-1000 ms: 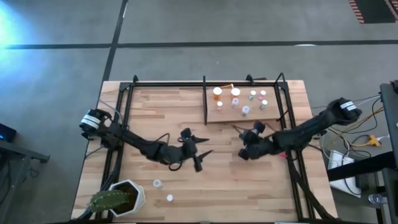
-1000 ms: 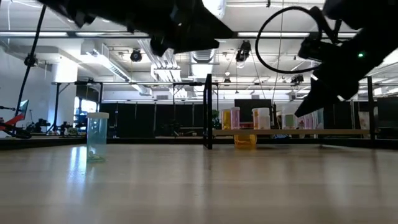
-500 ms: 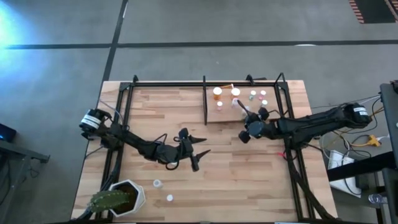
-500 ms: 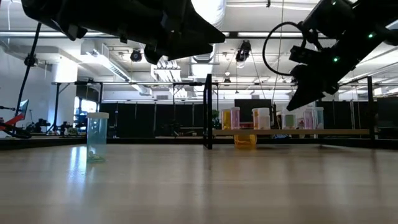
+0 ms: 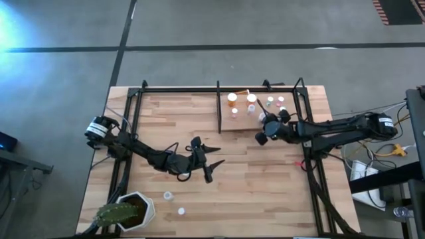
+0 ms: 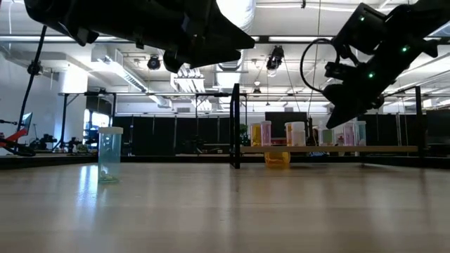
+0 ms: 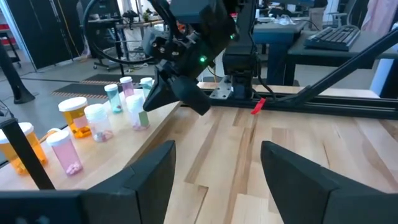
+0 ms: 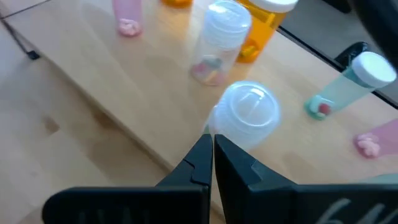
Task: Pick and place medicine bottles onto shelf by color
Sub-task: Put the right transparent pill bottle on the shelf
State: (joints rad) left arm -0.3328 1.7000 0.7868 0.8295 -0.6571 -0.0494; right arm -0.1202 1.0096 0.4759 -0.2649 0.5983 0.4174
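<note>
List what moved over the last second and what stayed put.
The right gripper, shut and holding nothing, swung from the open tabletop up over the front edge of the shelf, just above a clear white-capped bottle. The left gripper stayed open above mid-table. The bottles on the shelf, the two loose bottles and the cactus pot did not move.

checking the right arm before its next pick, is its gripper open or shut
Shut. In the right wrist view the right gripper has both fingertips pressed together, nothing between them, just short of a clear capped bottle.

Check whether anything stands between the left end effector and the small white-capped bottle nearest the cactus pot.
Nothing visible does: only bare wooden tabletop lies between the open left end effector and that small clear white-capped bottle.
</note>
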